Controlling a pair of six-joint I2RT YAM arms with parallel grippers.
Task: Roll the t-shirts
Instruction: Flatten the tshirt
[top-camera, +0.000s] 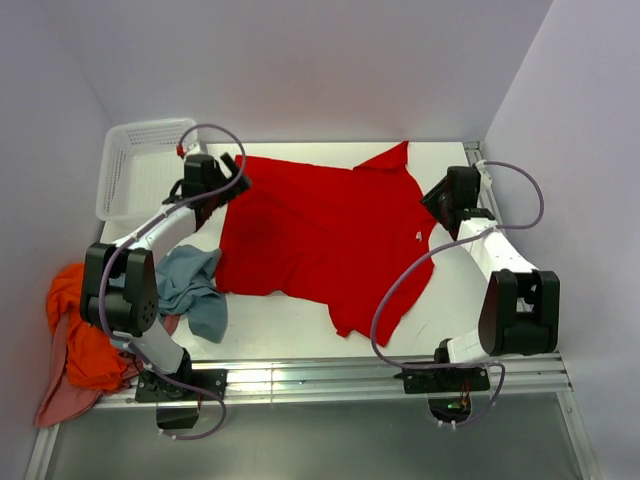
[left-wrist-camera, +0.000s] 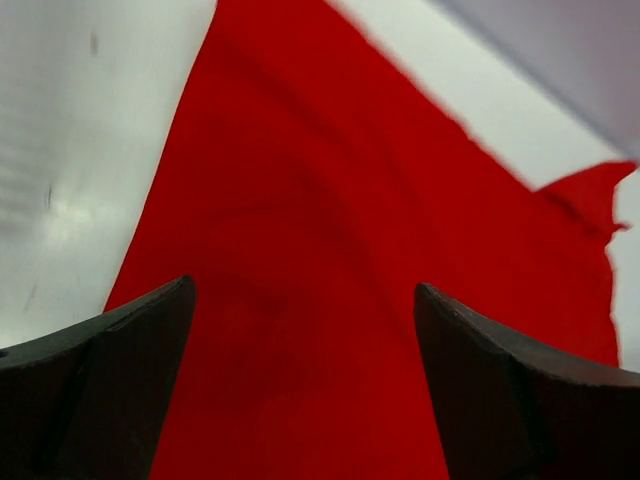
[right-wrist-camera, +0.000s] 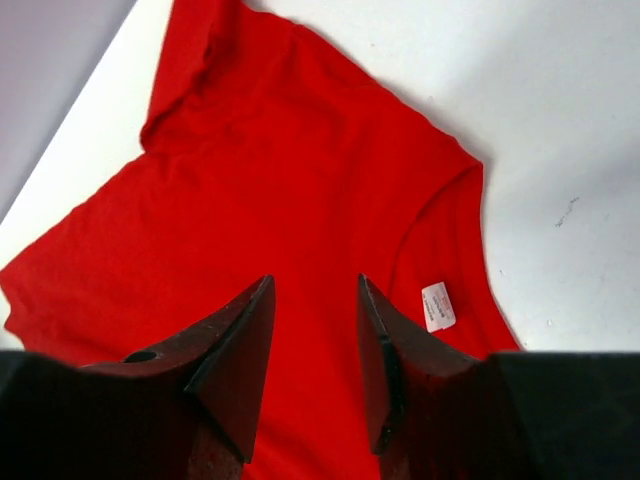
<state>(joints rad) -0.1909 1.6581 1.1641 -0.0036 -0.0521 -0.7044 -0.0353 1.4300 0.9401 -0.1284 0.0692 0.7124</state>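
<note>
A bright red t-shirt (top-camera: 320, 235) lies spread out, somewhat rumpled, across the middle of the white table. Its white neck label (right-wrist-camera: 438, 306) faces up near the right side. My left gripper (top-camera: 232, 172) hovers over the shirt's far left corner with its jaws wide open and nothing between them; in the left wrist view (left-wrist-camera: 300, 290) only red cloth (left-wrist-camera: 330, 220) shows below. My right gripper (top-camera: 432, 200) hangs above the shirt's right edge. Its fingers (right-wrist-camera: 240, 350) stand partly apart over the cloth, gripping nothing. A grey-blue t-shirt (top-camera: 195, 285) lies crumpled at the near left.
A white perforated basket (top-camera: 140, 165) stands at the far left corner. Orange cloth (top-camera: 75, 330) and pale pink cloth (top-camera: 60, 400) hang over the table's left near edge. Walls close in on the left, back and right. A metal rail (top-camera: 330, 378) runs along the front.
</note>
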